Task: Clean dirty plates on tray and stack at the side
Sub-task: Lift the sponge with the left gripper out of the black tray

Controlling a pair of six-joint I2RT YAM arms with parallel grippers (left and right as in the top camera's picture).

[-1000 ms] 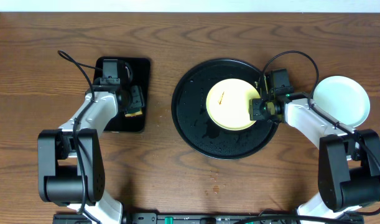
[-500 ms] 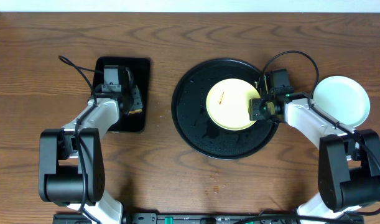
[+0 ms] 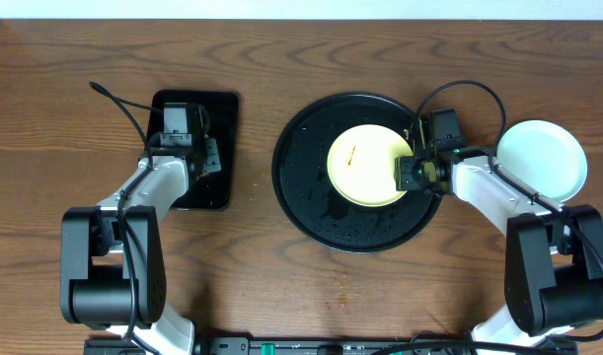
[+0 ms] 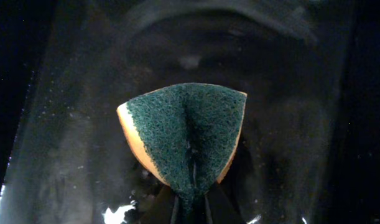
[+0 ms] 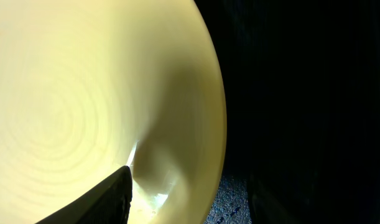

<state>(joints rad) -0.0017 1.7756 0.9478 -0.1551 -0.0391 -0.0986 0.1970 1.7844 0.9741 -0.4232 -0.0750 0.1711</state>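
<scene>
Overhead view w/ two wrist views.

(a) Wooden table (image 3: 281,296): carries everything below.
(b) Left arm (image 3: 148,187) reaches over the rectangular tray; right arm (image 3: 489,192) reaches to the round tray's right edge.
(c) Round tray (image 3: 301,202): black, raised rim, centre-right of table, surface wet w/ droplets.
(d) Rectangular tray (image 3: 222,113): black, glossy, left of the round tray and well apart from it.
(e) White plate (image 3: 543,158): on the table just right of the round tray, outside it; whether more than one lies there cannot be told.
(f) Yellow plate (image 3: 365,168): inside the round tray, toward its right half.
(g) Right gripper (image 3: 412,173): at the yellow plate's right rim, jaws about half apart and astride that rim. One finger (image 5: 112,193) lies on the plate's inner face; the other is in view just outside the rim.
(h) Left gripper (image 4: 190,202): over the rectangular tray, jaws squeezed fully together on the sponge.
(i) Sponge (image 4: 183,134): green scouring face up, yellow body at the edges, creased down the middle by the pinch.
(j) Streak (image 3: 352,154): small, orange-brown, on the yellow plate, left of centre.
</scene>
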